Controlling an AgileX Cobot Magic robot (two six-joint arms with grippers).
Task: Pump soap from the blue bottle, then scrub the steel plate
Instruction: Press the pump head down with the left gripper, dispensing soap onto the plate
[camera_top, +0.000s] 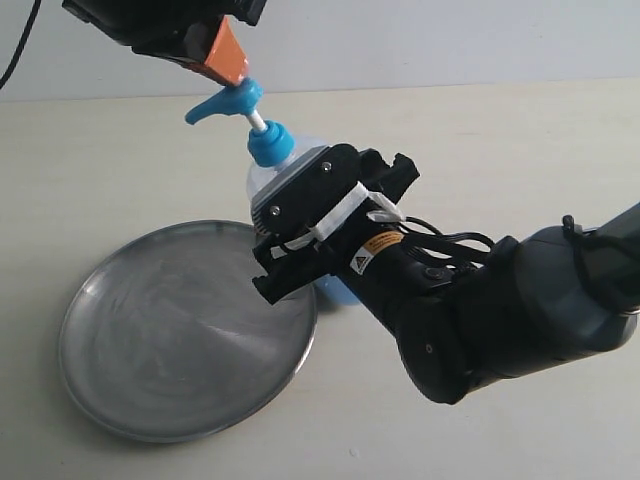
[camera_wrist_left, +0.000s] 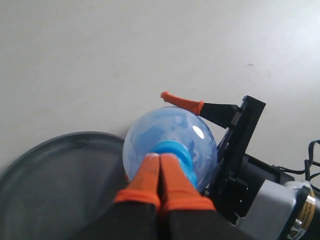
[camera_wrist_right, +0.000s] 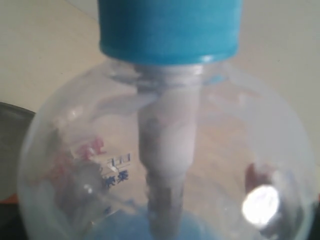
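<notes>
The blue bottle (camera_top: 262, 178) is tilted to the left at the far right rim of the steel plate (camera_top: 170, 330). Pale blue soap (camera_top: 338, 292) fills the bottle's bottom. My left gripper (camera_top: 232, 68) is shut, and its orange fingertips (camera_wrist_left: 160, 167) rest together on top of the blue pump head (camera_top: 225, 103). My right gripper (camera_top: 290, 250) is closed round the bottle's clear body (camera_wrist_right: 165, 150). One of its orange fingers (camera_wrist_left: 182, 102) shows on the bottle's far side. The pump spout points out over the plate (camera_wrist_left: 60, 170). The plate's surface shows only dull swirls.
A pale tabletop (camera_top: 520, 150) stretches all round the plate and the bottle. My right arm's dark bulk (camera_top: 480, 320) lies across the table to the right of the plate. A black cable (camera_top: 20, 50) hangs at the upper left.
</notes>
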